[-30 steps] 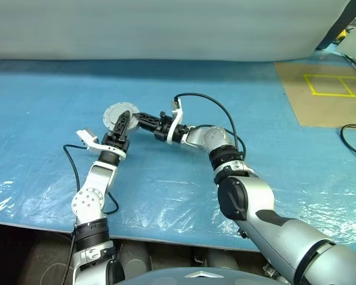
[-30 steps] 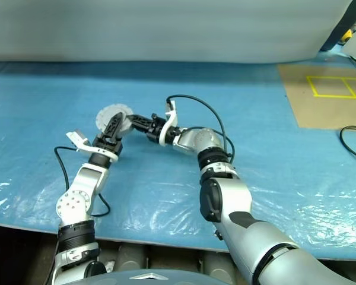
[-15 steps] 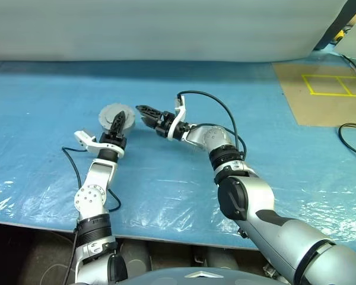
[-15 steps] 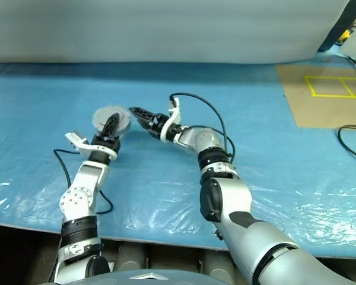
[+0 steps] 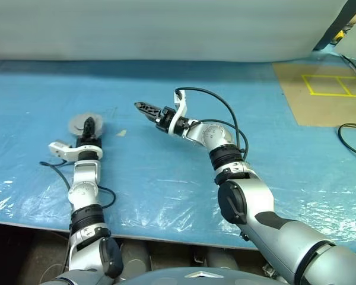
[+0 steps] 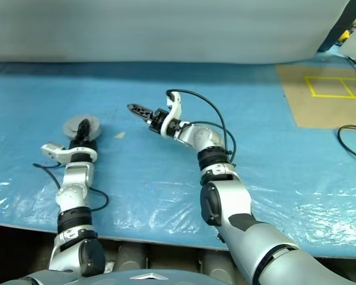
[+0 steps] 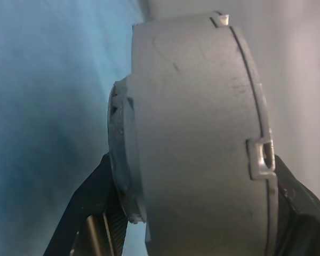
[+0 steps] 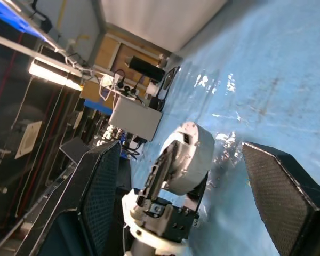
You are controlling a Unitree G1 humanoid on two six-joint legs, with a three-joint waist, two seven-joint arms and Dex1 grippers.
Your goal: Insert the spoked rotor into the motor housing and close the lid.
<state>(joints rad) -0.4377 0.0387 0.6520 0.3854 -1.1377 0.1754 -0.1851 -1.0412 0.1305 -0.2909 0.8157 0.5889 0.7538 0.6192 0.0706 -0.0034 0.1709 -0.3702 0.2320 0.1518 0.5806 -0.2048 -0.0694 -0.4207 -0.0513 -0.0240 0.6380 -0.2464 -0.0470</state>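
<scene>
Left gripper point(image 5: 88, 125) is clamping the round grey housing point(image 7: 197, 138) edge-on between its fingers, above the blue sheet point(image 5: 166, 172). Right gripper point(image 5: 143, 107) is hovering well apart, jaws spread and empty. Left wrist view is revealing the housing's notched rim.

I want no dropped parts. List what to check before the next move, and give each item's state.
1. Left gripper clamps the grey disc between both fingers: ok.
2. Right gripper is open and empty: ok.
3. Right gripper is apart from the disc: ok.
4. Rotor is seated inside the disc: cannot tell.
5. Disc is resting on the blue sheet rather than lifted: no.
6. Pale scrap on the sheet is touched by neither gripper: ok.
</scene>
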